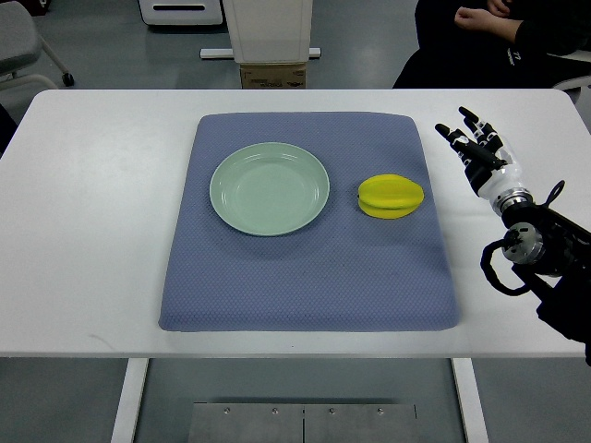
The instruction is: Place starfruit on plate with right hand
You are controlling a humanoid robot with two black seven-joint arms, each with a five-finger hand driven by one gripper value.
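On the blue mat (pixel 305 277) covering the white desk (pixel 83 231), we see the starfruit (pixel 391 197) lying just right of the empty green plate (pixel 269 188). Our right hand (pixel 478 152) hovers beyond the mat's right edge, fingers spread, holding nothing.

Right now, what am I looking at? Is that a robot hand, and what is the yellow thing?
Yes, that is a robot's right hand, black and white, with fingers like yours. Its arm comes in from the right side. The fingers are spread and hold nothing. The one camera sits up on the robot and looks down at a white table. On the table lies a blue mat. On the mat sit an empty pale green plate and, beside it, apart from it, a yellow starfruit. The hand is off the mat, not touching the fruit. A person sits behind the table. The left hand is out of sight.
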